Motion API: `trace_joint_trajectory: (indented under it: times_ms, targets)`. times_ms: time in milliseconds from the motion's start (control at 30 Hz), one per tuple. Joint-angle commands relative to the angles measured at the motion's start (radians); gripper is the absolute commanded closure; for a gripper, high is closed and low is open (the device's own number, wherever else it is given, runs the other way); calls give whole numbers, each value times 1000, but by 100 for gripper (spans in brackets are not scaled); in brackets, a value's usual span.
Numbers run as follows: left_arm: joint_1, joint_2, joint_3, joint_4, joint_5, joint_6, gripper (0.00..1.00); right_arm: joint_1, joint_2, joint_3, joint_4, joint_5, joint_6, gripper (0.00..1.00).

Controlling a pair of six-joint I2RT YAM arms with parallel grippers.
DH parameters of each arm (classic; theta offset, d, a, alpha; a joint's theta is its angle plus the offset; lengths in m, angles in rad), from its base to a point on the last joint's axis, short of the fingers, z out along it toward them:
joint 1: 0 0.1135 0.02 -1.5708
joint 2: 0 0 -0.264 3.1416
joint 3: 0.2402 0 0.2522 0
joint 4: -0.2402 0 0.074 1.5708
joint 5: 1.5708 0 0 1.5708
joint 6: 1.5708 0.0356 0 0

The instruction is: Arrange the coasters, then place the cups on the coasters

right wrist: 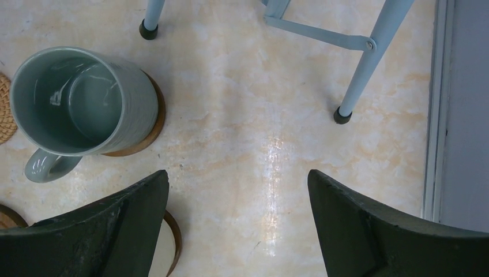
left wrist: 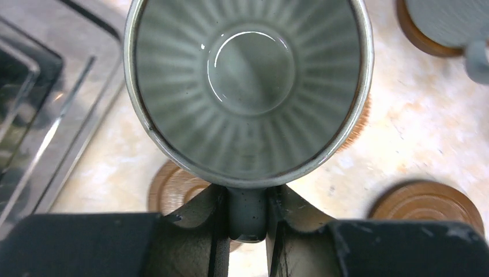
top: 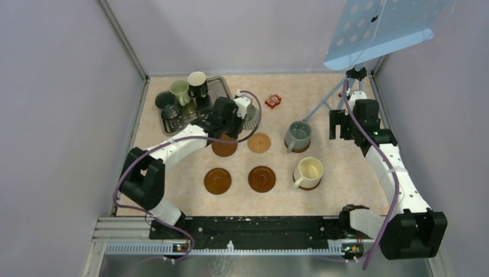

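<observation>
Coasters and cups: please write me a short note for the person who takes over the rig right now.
Left gripper: jaws shut on the handle of the ribbed grey cup.
Right gripper: open, empty.
Done: six coasters laid out, four bare; grey-blue cup and cream cup each sit on one.
To do: set the held cup on a bare coaster, then bring the three cups from the tray.

4 coasters [top: 262, 179] lie left of 2 cups [top: 308, 171] standing on coasters.
</observation>
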Motion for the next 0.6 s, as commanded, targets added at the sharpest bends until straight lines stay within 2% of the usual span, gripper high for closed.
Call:
trace_joint_trajectory:
  times_ms: [0, 233, 567]
  targets:
    - [-78, -71, -11, 76, -17, 38, 100, -10, -44, -8, 27, -7, 18, 11]
    - [-154, -66, -27, 14, -4, 25, 100, -10, -65, -14, 10, -10, 27, 11]
    - [-183, 47, 38, -10, -145, -119, 100, -10, -75, -22, 3, -19, 34, 11]
